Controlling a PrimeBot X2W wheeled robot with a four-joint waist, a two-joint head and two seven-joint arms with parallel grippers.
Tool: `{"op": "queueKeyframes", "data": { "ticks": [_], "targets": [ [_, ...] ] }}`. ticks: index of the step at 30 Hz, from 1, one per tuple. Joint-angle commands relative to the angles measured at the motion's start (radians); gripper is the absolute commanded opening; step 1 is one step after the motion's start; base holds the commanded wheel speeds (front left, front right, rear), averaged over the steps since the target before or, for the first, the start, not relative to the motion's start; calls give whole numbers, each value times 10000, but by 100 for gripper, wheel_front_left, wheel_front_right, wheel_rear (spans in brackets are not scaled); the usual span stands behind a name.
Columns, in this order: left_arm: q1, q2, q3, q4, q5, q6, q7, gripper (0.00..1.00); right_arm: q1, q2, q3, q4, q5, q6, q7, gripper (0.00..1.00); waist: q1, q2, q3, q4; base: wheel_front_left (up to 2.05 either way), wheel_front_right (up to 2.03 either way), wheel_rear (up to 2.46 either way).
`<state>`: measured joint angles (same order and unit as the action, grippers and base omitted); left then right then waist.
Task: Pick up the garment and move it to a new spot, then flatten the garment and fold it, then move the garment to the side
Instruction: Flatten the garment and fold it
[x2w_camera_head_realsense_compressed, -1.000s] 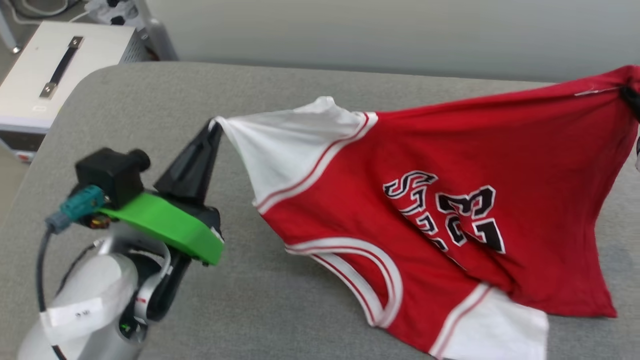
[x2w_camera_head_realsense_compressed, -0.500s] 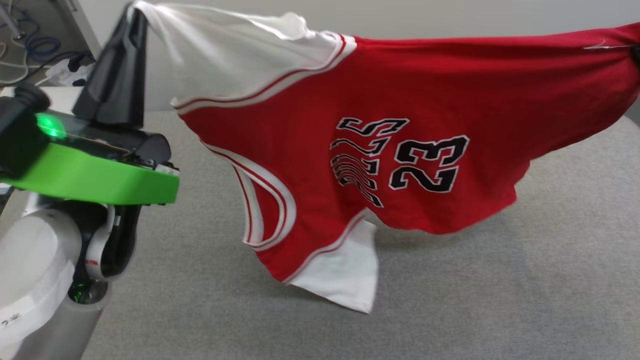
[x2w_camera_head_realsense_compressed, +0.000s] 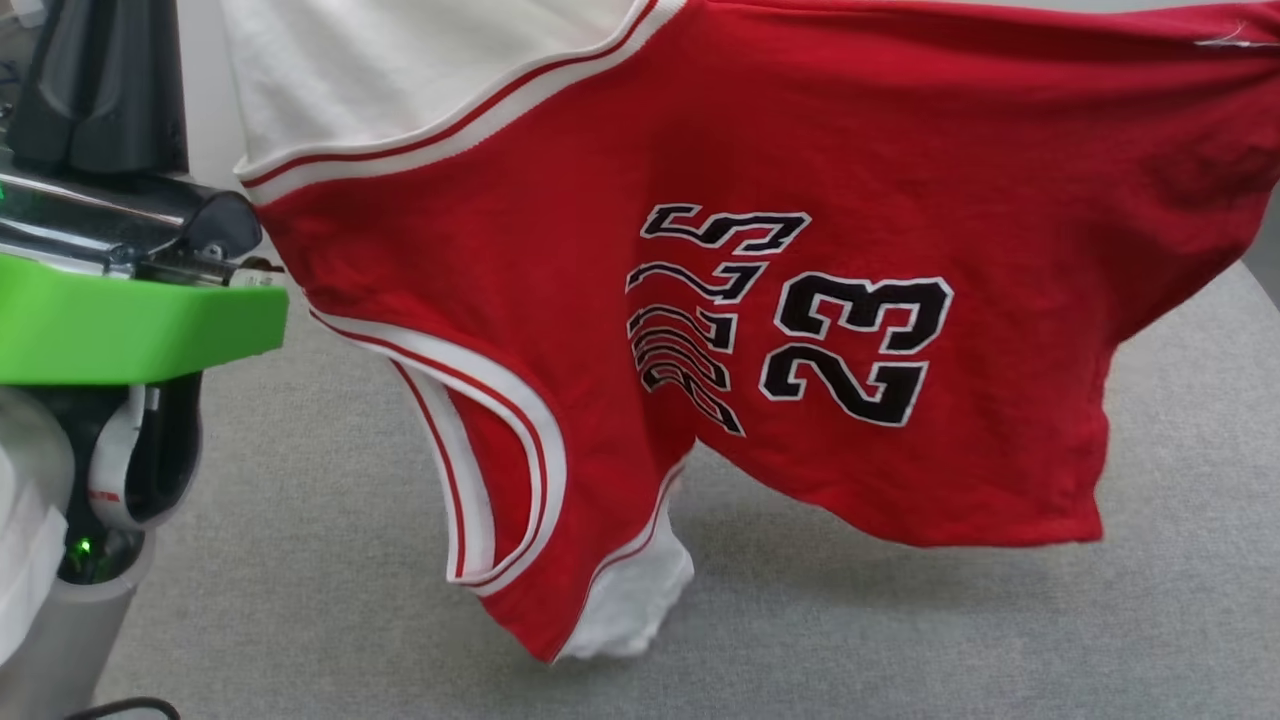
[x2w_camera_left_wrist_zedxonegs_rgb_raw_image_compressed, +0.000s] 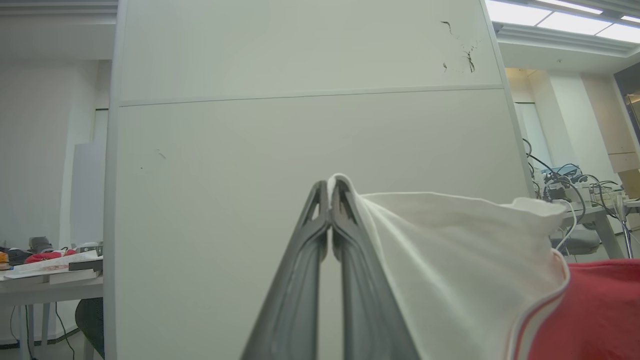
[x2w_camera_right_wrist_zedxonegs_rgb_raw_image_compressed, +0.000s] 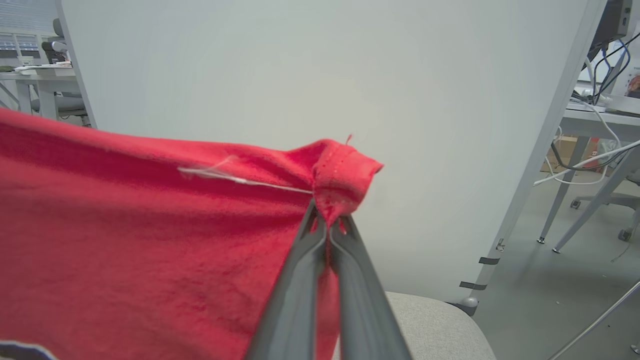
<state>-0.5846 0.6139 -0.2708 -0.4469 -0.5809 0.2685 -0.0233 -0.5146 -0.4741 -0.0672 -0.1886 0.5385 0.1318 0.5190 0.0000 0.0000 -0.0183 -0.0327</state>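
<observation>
The garment hangs higher over the grey surface than before.

Left arm has a chunky bright green bracket at the wrist, long dark tapered fingers, pale grey forearm, tiny green light.

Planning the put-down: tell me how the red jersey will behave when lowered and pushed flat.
Likely floppy: the jersey sags between the left gripper and right gripper, one white sleeve hanging lowest. Probably light: two fingertip pinches carry it. Pushed on the grey surface, it would likely bunch rather than slide.
</observation>
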Motion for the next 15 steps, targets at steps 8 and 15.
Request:
{"op": "queueKeyframes", "data": {
  "ticks": [8,15],
  "targets": [
    [-860,669,39,-12,124,-173,836,0,-445,74,-358,-363,-382,-11,-164,0,0,0,885,-26,0,0,0],
    [-2161,981,-165,638,272,-770,1205,0,-1709,-145,-379,37,-661,-11,-588,0,0,0,2458,54,0,0,0]
  ]
}}
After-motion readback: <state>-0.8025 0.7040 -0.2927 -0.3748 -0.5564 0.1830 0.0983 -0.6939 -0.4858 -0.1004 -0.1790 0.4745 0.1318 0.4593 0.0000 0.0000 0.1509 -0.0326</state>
